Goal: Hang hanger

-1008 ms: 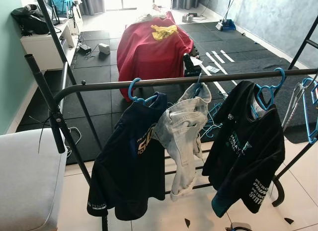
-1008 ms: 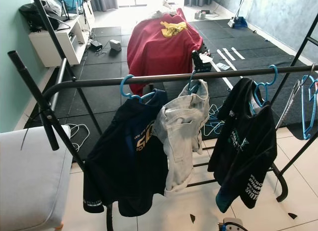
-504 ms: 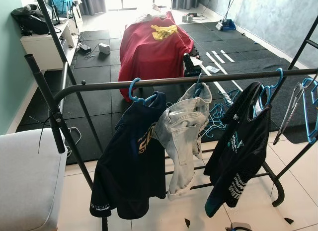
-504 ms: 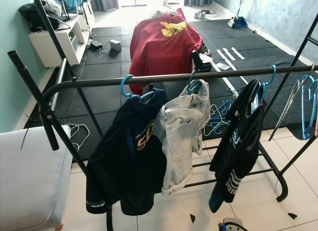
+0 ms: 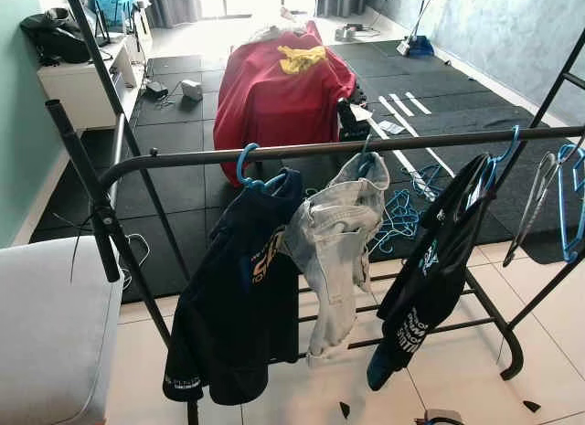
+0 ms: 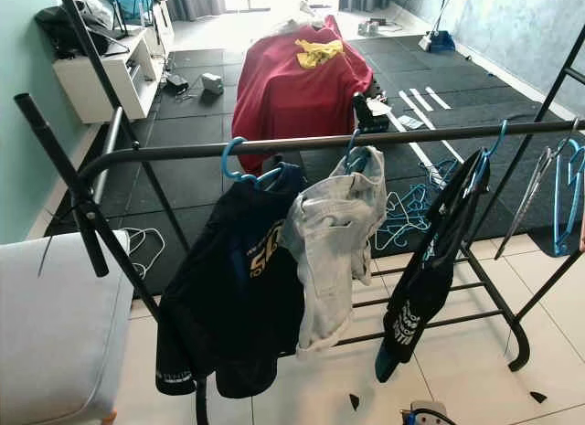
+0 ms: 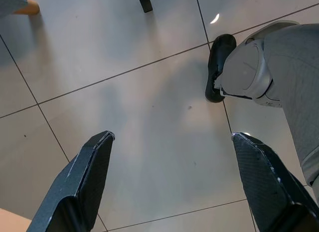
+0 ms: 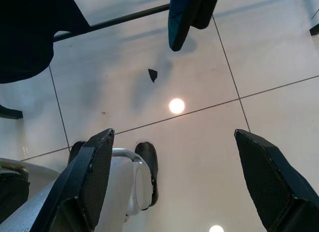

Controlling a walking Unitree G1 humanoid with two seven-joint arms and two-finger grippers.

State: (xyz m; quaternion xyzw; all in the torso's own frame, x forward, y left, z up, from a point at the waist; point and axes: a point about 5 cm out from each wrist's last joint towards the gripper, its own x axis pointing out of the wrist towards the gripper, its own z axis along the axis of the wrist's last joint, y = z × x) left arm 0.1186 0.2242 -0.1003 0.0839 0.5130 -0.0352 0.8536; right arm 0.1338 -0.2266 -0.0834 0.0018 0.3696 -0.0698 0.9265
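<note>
A black clothes rail [image 5: 366, 146] crosses in front of me. Three garments hang from it on blue hangers: a dark navy shirt [image 5: 238, 297] at left, a pale denim piece [image 5: 338, 251] in the middle, and a black printed shirt [image 5: 439, 260] at right, turned nearly edge-on. That shirt's blue hanger hook [image 5: 505, 143] sits over the rail. Empty blue hangers [image 5: 571, 196] hang at the far right. My left gripper [image 7: 172, 137] and right gripper [image 8: 174, 134] both point down at the tiled floor, open and holding nothing.
A grey cushioned seat [image 5: 46, 334] stands close at my left. Beyond the rack lie black floor mats, a red-draped object [image 5: 283, 87], a white cabinet [image 5: 87, 82] and loose blue hangers [image 5: 398, 219] on the floor. The rack's lower bars [image 5: 475, 297] cross near floor level.
The black printed shirt at right has swung round from face-on to nearly edge-on, its hem drifting left. The other garments and both grippers stay put.
</note>
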